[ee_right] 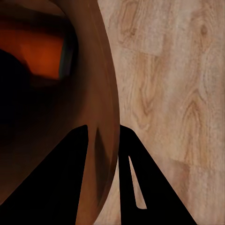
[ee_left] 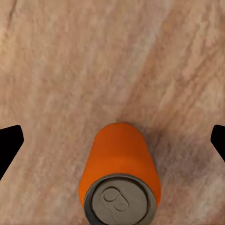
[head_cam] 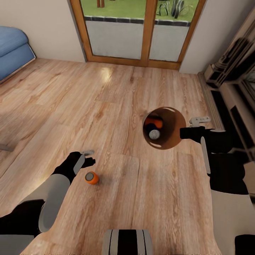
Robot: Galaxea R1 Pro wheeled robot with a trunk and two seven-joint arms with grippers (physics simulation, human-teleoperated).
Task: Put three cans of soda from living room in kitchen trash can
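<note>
On plank floor, upright orange can (ee_left: 121, 159) under spread left gripper (head_cam: 87, 157): light, smooth, dentable; grip mid-body. Right gripper (ee_right: 108, 154) pinches bin (head_cam: 175, 136) rim.

The left gripper (head_cam: 88, 157) hangs open, low and near; the right gripper (head_cam: 184, 132) clamps the bin's (head_cam: 177, 136) rim.

Two cans (head_cam: 153, 128) lie in the bin (head_cam: 176, 136); a third (head_cam: 91, 177) stands left.
</note>
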